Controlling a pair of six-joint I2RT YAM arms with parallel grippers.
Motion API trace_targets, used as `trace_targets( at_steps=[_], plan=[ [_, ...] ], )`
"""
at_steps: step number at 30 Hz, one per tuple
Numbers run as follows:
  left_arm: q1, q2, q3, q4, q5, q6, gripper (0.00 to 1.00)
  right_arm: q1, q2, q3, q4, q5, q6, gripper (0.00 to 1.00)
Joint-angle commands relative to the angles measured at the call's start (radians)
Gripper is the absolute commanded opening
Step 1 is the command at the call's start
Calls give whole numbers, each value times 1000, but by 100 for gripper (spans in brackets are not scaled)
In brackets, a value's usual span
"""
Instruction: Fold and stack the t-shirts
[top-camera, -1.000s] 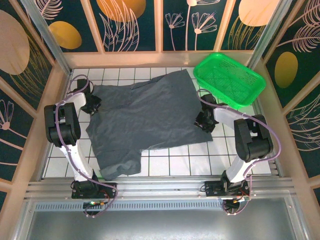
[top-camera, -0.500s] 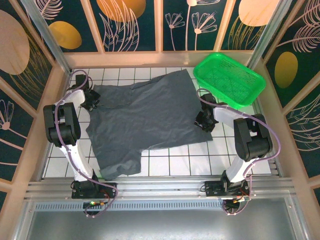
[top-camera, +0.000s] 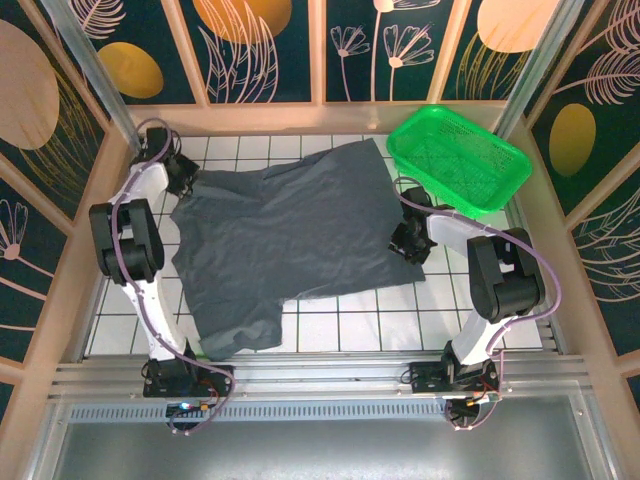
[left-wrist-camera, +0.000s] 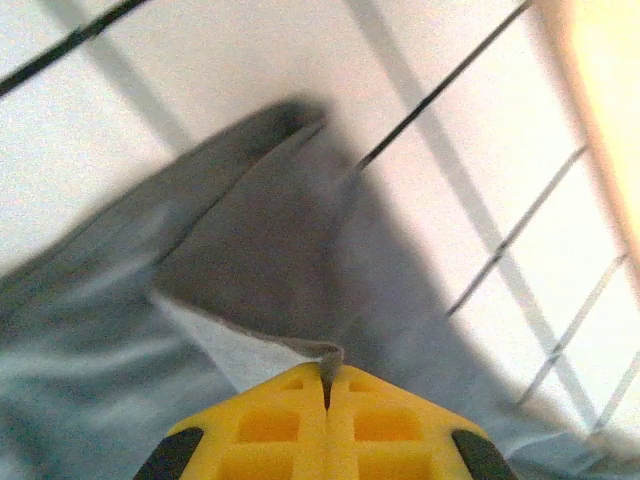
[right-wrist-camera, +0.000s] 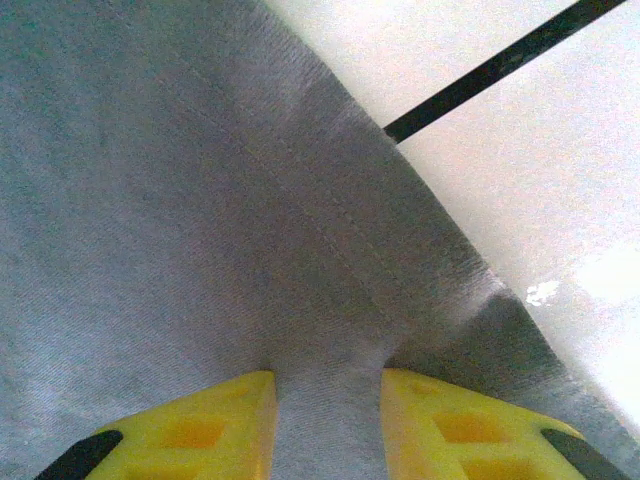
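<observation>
The dark slate-grey t-shirt (top-camera: 290, 230) lies spread and a little rumpled over the white tiled table, its lower hem toward the right. My left gripper (top-camera: 183, 178) is at the shirt's far left corner. In the left wrist view it (left-wrist-camera: 326, 378) is shut on a thin fold of the t-shirt's edge (left-wrist-camera: 250, 250), lifted slightly off the tiles. My right gripper (top-camera: 404, 243) sits at the shirt's right edge. In the right wrist view the t-shirt (right-wrist-camera: 200, 200) lies flat beneath its yellow fingers (right-wrist-camera: 200, 430), which are parted.
An empty green basket (top-camera: 458, 155) stands at the far right corner, just beyond the right arm. Bare tiled table (top-camera: 400, 320) shows along the near edge and right of the shirt. Wooden frame walls close in on the left, back and right.
My left gripper has moved toward the far left corner, drawing the shirt's corner with it and stretching that edge. The right arm has not moved.
</observation>
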Motion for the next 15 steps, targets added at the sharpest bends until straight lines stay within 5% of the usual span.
trace_targets(
  at_steps=[1,6,11,14,15],
  plan=[
    [3,108,240,114,24,-59,0,8,21,15,-38,14,-9,34],
    [3,329,575,224,55,-155,0,8,21,16,-45,8,1,34],
    [4,498,705,467,148,-249,0,14,25,33,-40,-17,-1,38],
    [1,521,748,496,170,-262,65,28,25,70,-55,-16,-19,45],
    [-1,506,746,482,176,-252,68,32,20,82,-59,-12,-25,48]
  ],
)
